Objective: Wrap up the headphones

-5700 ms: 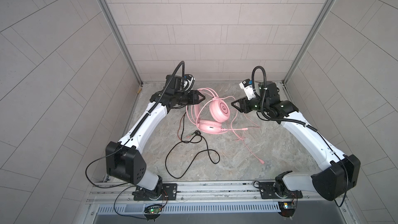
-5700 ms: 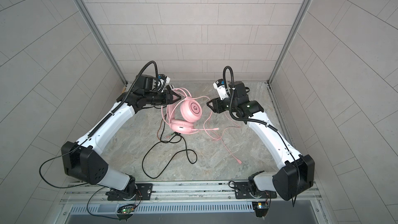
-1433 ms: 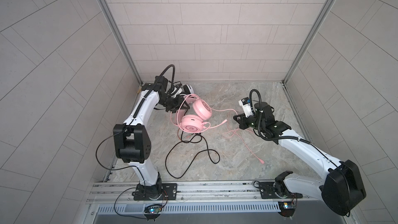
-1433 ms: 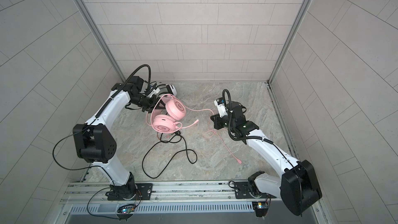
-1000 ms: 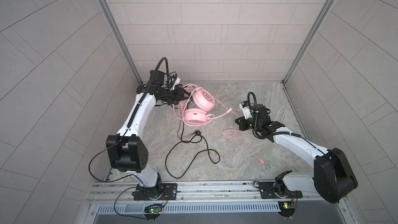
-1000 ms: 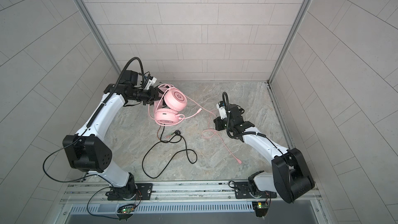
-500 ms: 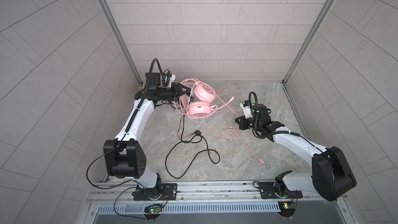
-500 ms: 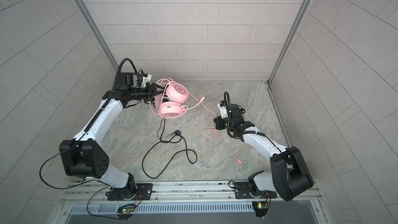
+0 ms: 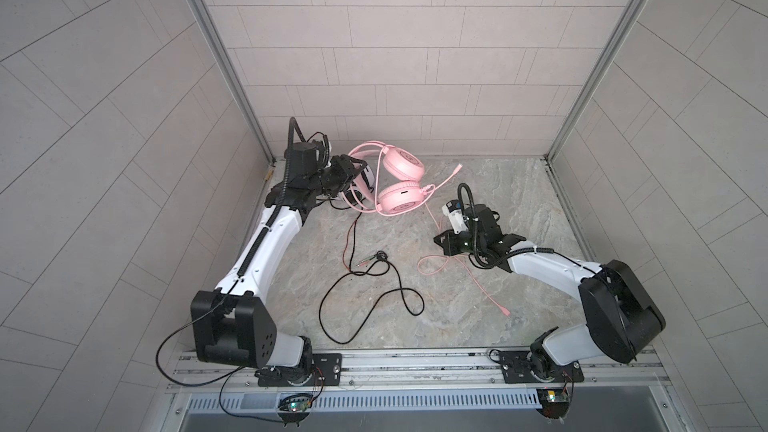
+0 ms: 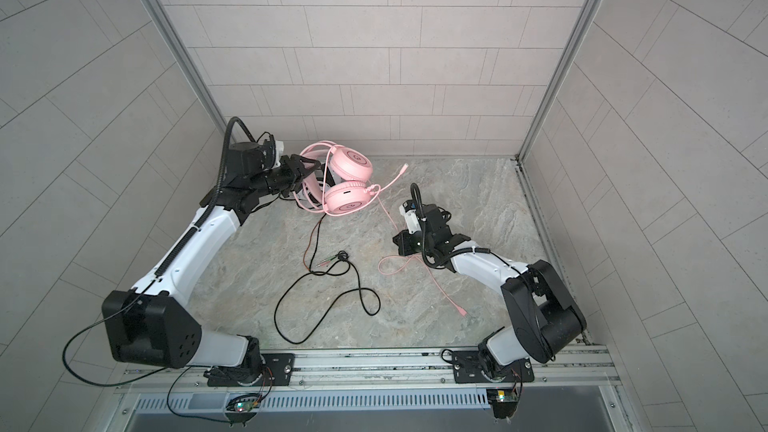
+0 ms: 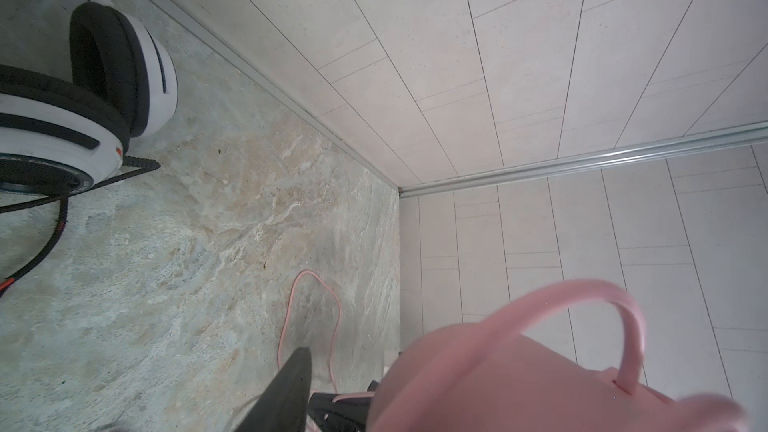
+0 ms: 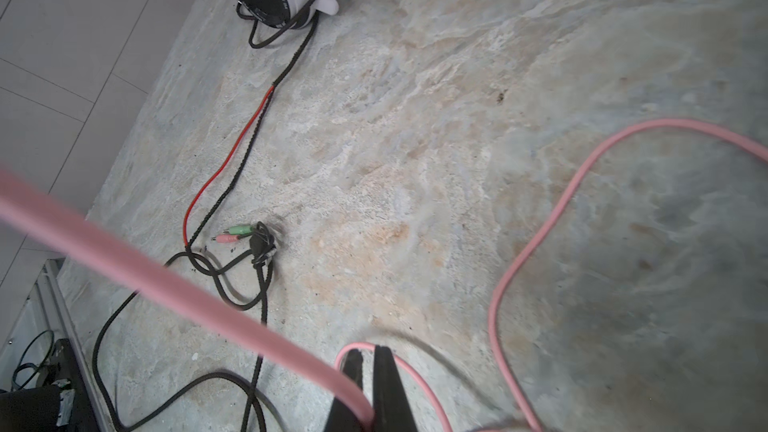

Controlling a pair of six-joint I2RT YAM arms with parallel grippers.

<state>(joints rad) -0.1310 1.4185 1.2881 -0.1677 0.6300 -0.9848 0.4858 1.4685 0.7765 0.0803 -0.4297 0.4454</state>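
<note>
The left gripper (image 9: 351,163) is clamped on the band of the pink headset (image 9: 400,198), held off the floor (image 9: 498,184) (cups stacked); the white-and-black headset (image 11: 87,118) lies just beside it, black cable (image 12: 262,297) trailing forward; the right gripper (image 12: 368,367), right of the pink headset, pinches the pink cable (image 12: 166,280).

Mid-floor, black cable (image 9: 379,257) sprawls (pink cable (image 9: 484,285) beside); far-right floor (image 9: 519,184) open.
</note>
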